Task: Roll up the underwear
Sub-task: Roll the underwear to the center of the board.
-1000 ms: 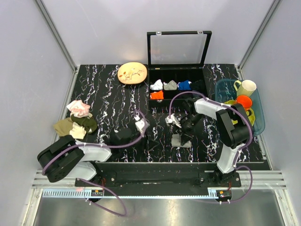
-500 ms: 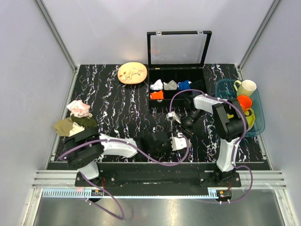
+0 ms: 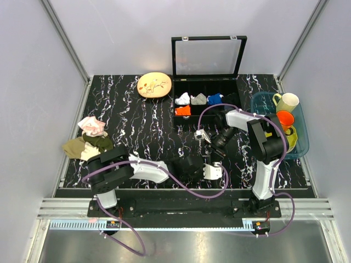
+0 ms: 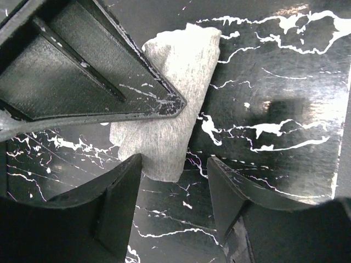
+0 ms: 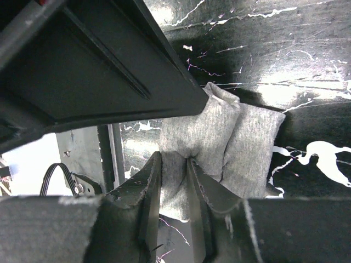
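**Underwear pinched on one side only**

Underwear (image 5: 219,137) lies on the table (image 4: 274,82) near its front edge, between my two arms. My right gripper (image 5: 173,161) pinches one fold of it. My left gripper (image 4: 174,161) hangs spread over the other edge. If the right pulls now, the soft fold may open or slip out.

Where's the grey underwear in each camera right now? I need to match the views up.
Top external: the underwear is a grey sliver near the front edge, right of centre, largely covered.
Left wrist: mid-frame, just beyond the open left fingers.
Right wrist: centre, its fold pinched by the right fingers.
Shared landmark: the black table with white veins.
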### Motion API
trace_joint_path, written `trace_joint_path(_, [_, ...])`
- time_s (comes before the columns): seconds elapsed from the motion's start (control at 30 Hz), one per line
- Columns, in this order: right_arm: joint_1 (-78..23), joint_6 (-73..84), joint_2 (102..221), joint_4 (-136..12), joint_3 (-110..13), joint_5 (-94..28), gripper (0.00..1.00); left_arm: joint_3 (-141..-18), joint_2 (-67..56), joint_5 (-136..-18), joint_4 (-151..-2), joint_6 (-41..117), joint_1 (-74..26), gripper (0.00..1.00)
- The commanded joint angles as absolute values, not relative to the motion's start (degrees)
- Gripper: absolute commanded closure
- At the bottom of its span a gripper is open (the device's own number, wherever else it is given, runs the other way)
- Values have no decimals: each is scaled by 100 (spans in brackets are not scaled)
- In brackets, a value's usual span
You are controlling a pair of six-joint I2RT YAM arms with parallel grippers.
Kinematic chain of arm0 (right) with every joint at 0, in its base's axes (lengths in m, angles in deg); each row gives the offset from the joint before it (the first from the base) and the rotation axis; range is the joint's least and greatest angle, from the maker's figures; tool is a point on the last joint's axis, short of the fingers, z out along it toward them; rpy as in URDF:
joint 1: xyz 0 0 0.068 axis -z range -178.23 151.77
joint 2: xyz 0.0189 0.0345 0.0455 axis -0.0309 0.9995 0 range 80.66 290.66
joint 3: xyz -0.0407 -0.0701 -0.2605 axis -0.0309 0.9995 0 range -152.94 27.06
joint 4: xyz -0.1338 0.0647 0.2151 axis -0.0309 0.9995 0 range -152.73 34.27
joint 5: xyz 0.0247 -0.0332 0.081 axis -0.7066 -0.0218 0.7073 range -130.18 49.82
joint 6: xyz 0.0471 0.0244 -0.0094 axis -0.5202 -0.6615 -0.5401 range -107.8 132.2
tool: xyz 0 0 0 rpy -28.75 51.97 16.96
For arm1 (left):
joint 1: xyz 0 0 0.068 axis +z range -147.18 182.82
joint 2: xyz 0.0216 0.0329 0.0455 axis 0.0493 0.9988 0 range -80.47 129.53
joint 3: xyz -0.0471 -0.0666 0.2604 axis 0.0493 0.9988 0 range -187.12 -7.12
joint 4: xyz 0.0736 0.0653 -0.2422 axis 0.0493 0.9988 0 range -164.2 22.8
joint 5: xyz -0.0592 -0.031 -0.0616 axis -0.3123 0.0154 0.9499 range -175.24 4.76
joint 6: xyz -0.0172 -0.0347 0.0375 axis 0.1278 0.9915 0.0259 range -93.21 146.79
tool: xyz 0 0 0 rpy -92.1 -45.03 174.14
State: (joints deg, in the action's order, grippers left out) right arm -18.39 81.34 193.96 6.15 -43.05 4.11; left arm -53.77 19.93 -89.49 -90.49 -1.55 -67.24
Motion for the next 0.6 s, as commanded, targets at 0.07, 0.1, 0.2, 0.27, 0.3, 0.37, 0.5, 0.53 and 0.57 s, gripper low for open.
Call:
trace_joint_path(0.07, [-1818, 8163, 19527, 503, -4317, 43, 72, -5756, 2306, -9166, -9125, -388, -6749, 43])
trace_joint_path(0.1, [-1810, 8163, 19527, 512, -4317, 43, 72, -5800, 2333, -9157, -9125, -388, -6749, 43])
trace_joint_path(0.2, [-1809, 8172, 19510, 485, -4291, 43, 72, -5940, 2447, -9070, -8985, -380, -6758, 52])
trace_joint_path(0.27, [-1810, 8155, 19475, 459, -4273, 52, 71, -6081, 2535, -8947, -8625, -301, -6749, 69])
trace_joint_path(0.3, [-1801, 8163, 19449, 450, -4238, 52, 71, -6143, 2605, -8911, -8494, -266, -6749, 76])
trace_joint_path(0.37, [-1757, 8119, 19334, 380, -4177, 78, 70, -6257, 2650, -8780, -8142, -82, -6740, 92])
trace_joint_path(0.5, [-1529, 8005, 18948, 178, -3974, 157, 62, -6222, 2632, -8262, -7781, 331, -6574, 99])
trace_joint_path(0.53, [-1450, 7944, 18773, 108, -3948, 174, 59, -6231, 2650, -8008, -7624, 532, -6530, 99])
trace_joint_path(0.57, [-1380, 7909, 18685, 73, -3904, 183, 57, -6223, 2641, -7867, -7579, 621, -6477, 100])
